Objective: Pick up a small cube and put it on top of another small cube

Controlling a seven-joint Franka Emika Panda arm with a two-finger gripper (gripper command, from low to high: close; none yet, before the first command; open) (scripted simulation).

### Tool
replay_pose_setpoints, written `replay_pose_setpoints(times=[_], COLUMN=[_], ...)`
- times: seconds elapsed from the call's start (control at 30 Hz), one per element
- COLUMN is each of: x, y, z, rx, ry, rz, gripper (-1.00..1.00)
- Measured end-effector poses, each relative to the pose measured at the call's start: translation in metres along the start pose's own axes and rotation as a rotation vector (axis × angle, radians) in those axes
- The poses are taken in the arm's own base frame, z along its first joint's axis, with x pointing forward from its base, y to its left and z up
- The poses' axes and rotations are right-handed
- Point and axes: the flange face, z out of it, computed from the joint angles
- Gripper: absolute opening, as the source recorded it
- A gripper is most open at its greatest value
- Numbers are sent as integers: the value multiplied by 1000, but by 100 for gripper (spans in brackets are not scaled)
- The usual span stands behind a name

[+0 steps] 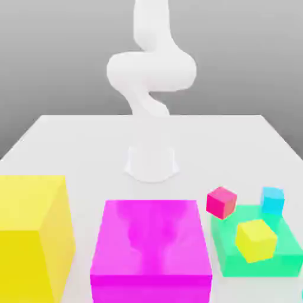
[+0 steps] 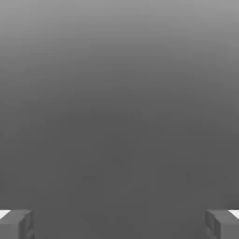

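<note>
Magenta block (image 1: 35, 248) nearest you. Your gripper (image 2: 119, 225) is spread, empty. Cyan cube (image 1: 272, 201) is at the green slab's (image 1: 242, 269) far right corner, exterior view; probably light, rigid: pinch opposite side faces.

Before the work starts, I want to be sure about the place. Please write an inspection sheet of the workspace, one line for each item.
Surface: white table, flat top
Job's things: small cyan cube, small pink-red cube and small yellow cube, all at the green block
Clutter: big yellow block, magenta block
Tool: open, nothing between the fingers
Cables: nothing seen
Surroundings: plain grey background; cyan bit at the exterior view's right edge
</note>
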Motion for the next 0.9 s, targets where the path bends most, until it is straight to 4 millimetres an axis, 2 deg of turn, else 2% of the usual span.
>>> replay_pose_setpoints(times=[0.2, 0.43, 0.53, 0.67, 0.9], x=[-24, -81, -114, -173, -274], y=[-39, -74, -85, -98, -90], z=[95, 203, 247, 302, 392], rx=[-38, -66, -73, -72, -78], ry=[-146, -312, -384, -483, -648], rz=[-222, -483, -597, -762, -1018], gripper=[0, 0, 0, 0, 0])
